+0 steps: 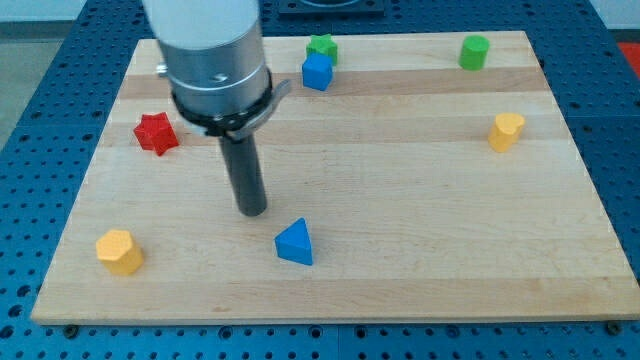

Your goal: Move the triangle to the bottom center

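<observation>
A blue triangle block [295, 243] lies on the wooden board [400, 200] near the view's bottom, a little left of centre. My tip [252, 211] rests on the board just up and to the left of the triangle, a short gap apart from it. The dark rod rises from the tip into the arm's grey cylinder at the view's top left.
A red star block [156, 133] sits at the left. A yellow block [119, 251] lies at the bottom left. A blue block [317, 72] and a green star [322, 47] sit at the top centre. A green block [474, 52] is at the top right, a yellow block [506, 131] at the right.
</observation>
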Controlling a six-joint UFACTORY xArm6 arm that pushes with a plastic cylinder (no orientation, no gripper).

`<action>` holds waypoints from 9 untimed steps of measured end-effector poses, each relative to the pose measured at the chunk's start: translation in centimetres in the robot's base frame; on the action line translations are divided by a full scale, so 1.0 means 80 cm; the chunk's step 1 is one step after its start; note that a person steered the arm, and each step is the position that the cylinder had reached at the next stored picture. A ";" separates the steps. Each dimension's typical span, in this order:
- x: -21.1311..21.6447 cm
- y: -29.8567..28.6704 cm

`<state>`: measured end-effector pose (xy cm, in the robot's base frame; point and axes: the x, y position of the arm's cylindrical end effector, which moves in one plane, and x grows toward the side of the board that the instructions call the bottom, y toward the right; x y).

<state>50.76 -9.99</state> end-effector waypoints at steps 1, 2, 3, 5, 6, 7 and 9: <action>0.040 -0.009; 0.073 -0.010; 0.080 0.002; 0.052 0.014; 0.052 0.034; 0.052 0.052; 0.051 0.076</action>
<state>54.85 -3.90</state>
